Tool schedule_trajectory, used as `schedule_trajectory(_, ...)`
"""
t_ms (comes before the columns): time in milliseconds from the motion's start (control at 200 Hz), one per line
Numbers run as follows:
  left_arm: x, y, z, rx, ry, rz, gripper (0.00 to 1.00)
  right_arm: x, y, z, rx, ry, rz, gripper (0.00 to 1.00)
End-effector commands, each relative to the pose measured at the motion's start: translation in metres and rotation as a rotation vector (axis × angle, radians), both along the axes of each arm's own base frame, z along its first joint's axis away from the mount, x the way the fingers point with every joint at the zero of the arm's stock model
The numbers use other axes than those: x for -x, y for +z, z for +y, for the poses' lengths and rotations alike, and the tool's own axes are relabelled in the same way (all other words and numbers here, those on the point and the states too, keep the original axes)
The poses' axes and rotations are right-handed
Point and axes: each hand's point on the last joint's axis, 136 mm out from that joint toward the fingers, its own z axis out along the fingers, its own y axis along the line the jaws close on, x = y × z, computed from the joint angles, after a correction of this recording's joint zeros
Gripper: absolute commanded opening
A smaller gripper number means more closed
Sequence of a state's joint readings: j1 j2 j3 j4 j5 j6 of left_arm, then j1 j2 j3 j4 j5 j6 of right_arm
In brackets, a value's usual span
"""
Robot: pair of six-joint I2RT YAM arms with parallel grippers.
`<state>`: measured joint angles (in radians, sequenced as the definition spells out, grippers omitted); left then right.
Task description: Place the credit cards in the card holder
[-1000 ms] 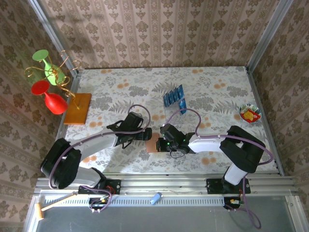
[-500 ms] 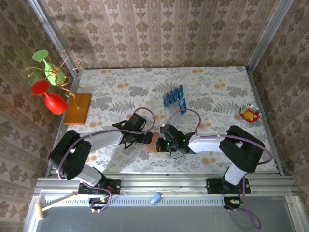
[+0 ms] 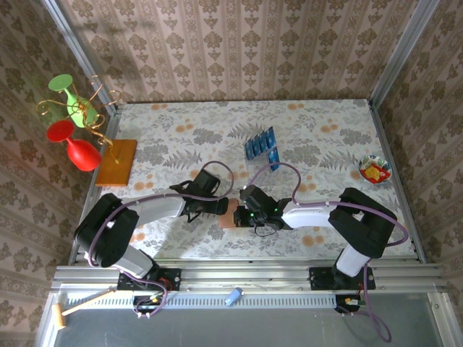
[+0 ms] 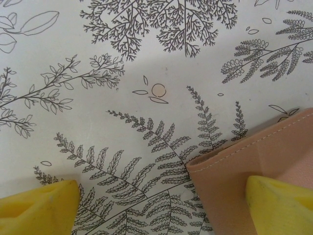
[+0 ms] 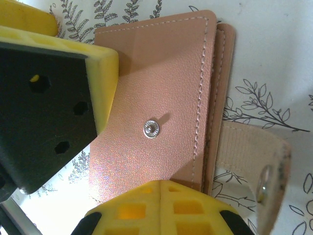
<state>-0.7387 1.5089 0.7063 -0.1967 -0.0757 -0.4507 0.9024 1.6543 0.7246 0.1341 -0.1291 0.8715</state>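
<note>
A robot test cell, this one, dressed up to pass for a home. Patterned wallpaper (image 3: 239, 50) rises behind the worktop (image 3: 325, 137) and on both its sides, but bare aluminium posts (image 3: 406, 43) stand at its far corners and give the game away. The worktop wears a fern-print cloth. Along its near edge runs a slotted metal rail (image 3: 246, 278), and there they are: two robot arms (image 3: 318, 215) bolted to it, purple cables (image 3: 278, 168) looping off them. Household props dot the worktop: a gilt wire stand (image 3: 92, 116) with a red and a green glass at its far left corner, a small painted bowl (image 3: 375, 170) by its right edge, and blue credit cards (image 3: 262, 147) near its middle.
</note>
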Motion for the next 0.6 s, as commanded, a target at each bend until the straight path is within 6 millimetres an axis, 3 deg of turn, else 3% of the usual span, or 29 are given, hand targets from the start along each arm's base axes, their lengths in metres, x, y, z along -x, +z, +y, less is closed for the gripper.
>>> schedule_trajectory(0,0.000,0.002,0.011,-0.048,0.003,-0.024,0.88,0.011,-0.022,-0.010,0.061,-0.003,0.054,0.00)
schedule_trajectory(300,-0.013,-0.001,-0.001,-0.049,-0.021,-0.031,0.89,0.011,-0.022,-0.010,0.062,-0.006,0.057,0.00)
schedule_trajectory(595,-0.003,-0.023,0.021,-0.099,0.044,0.000,0.85,0.011,-0.018,-0.009,0.065,0.001,0.055,0.00)
